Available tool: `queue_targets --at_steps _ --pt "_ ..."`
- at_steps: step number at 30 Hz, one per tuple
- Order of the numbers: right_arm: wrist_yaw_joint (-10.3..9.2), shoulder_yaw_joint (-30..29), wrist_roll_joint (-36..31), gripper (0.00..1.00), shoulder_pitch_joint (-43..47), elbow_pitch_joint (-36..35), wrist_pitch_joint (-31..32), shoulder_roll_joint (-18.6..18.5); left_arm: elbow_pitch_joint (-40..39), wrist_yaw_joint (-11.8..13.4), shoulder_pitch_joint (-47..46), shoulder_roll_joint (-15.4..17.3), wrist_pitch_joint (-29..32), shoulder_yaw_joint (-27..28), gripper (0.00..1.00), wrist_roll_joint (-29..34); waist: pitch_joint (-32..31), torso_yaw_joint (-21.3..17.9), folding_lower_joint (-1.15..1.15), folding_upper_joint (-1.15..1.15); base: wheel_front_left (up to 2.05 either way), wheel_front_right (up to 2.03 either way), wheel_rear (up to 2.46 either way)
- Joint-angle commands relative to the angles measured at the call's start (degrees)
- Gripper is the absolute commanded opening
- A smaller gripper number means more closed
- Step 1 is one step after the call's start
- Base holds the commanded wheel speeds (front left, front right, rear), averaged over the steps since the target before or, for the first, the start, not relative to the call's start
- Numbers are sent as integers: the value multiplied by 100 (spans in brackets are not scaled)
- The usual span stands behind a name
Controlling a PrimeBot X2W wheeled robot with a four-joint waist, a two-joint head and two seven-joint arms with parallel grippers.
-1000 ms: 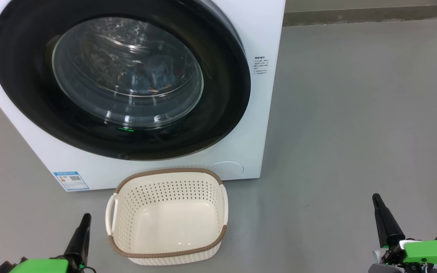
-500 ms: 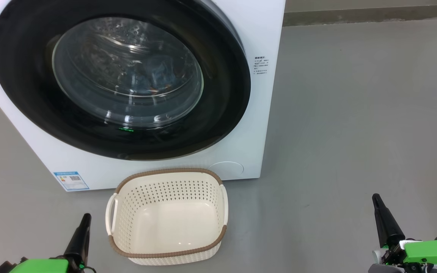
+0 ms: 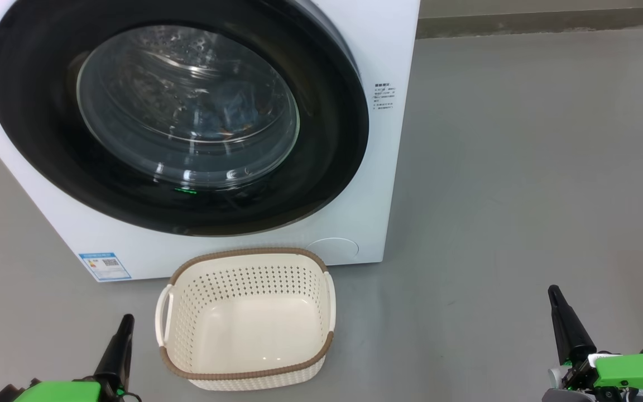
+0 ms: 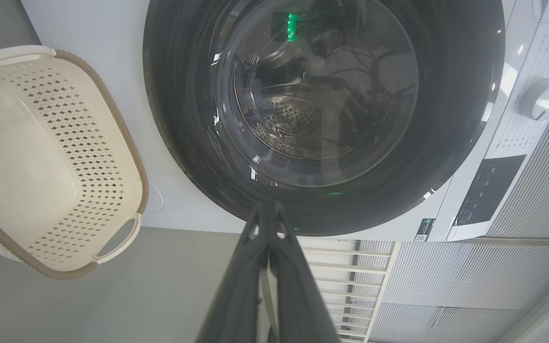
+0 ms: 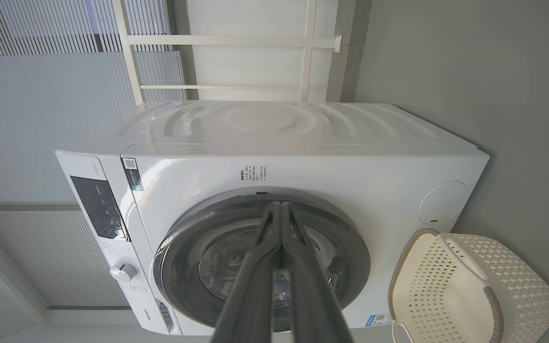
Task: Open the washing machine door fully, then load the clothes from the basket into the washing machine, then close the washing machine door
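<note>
the washing machine door (image 3: 321, 139) sits shut against the white washing machine (image 3: 380, 56). through its glass bowl a blue-and-orange bundle, the clothes (image 3: 232, 114), lies inside the drum. the basket (image 3: 249, 252) stands empty on the grey floor (image 3: 522, 167) at 6 o'clock from the door, just in front of the machine, handy for loading. by the look of it, the job is finished. the left jaws at 7 o'clock and the right jaws at 4 o'clock in the head view are closed tight on nothing, well clear of basket and door, apparently parked.
</note>
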Motion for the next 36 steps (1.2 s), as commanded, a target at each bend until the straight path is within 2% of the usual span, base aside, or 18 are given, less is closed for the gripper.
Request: queue_targets --at_steps 1,36 --pt "10 122 -47 0 -235 -141 30 -15 -162 -17 -233 96 11 196 0 -47 0 0 0 0 0 0 0" --pt "10 108 -58 0 -236 -140 41 -6 -162 -17 -233 96 10 196 0 -48 0 0 0 0 0 0 0"
